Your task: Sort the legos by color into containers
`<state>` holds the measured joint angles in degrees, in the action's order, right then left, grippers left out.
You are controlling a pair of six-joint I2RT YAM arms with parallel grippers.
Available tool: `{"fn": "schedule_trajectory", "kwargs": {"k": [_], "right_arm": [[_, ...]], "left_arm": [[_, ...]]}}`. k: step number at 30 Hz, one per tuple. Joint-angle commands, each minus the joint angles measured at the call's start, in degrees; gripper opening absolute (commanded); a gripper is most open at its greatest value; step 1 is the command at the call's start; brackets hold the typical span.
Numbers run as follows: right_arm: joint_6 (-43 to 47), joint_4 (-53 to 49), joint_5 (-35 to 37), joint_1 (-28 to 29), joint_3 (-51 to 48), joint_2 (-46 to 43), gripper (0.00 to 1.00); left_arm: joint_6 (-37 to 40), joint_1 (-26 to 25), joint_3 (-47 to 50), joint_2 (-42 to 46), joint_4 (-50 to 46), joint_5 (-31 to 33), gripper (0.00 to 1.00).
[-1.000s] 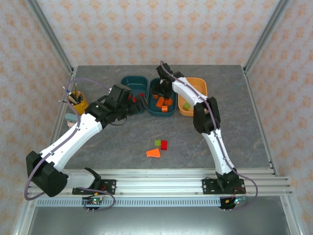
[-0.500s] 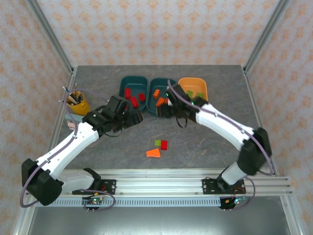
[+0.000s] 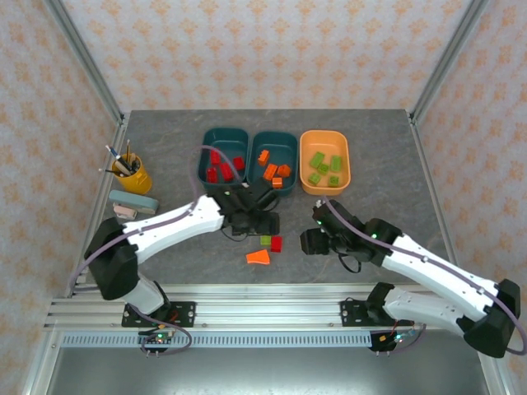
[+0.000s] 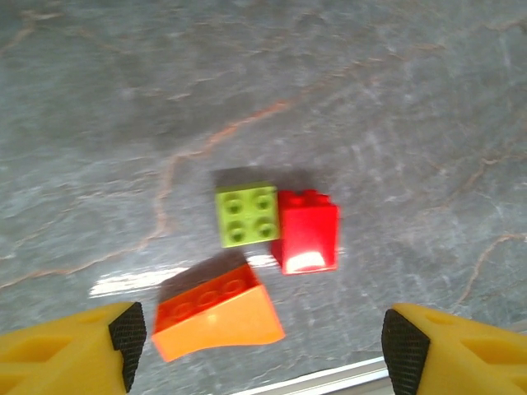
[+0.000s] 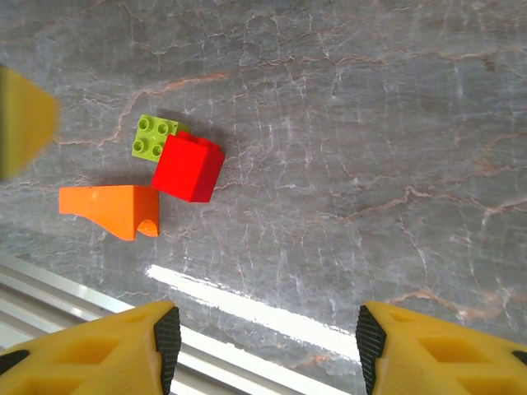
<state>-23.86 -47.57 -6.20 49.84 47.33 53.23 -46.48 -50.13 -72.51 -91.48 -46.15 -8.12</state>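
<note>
Both jaws hang released and empty; left gripper [image 4: 265, 341] and right gripper [image 5: 263, 337] have swung off the trays [image 3: 226, 129], so I have three left on the table [image 3: 395, 164]: green brick [image 4: 246, 214], red brick [image 4: 307, 230], orange wedge [image 4: 216, 313]

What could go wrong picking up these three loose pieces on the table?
The green brick and red brick touch, so the left pincer may grab or drag both.
The orange wedge lies close; a finger could knock it.
The right pincer hovers nearby; the arms could collide.

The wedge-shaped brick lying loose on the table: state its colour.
The wedge is orange, clearest in the left wrist view.
</note>
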Motion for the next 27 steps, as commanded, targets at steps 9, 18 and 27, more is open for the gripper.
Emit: {"fn": "schedule_trajectory", "kwargs": {"k": [9,18,27], "right_arm": [[-8.49,-9.24,-2.56,0.25,2.6,-3.84,0.61],[-9.18,-12.05,2.8,0.17,4.35,-6.19,0.64],[-9.67,-12.24,3.78,0.17,4.35,-6.65,0.64]], "left_arm": [[-0.95,-4.56,-9.3,-13.5,-3.46,2.61,0.74],[-2.16,-5.41,-11.97,-19.67,-4.38,1.68,0.68],[-2.03,-5.48,-11.51,-21.33,-3.31,0.95,0.61]]}}
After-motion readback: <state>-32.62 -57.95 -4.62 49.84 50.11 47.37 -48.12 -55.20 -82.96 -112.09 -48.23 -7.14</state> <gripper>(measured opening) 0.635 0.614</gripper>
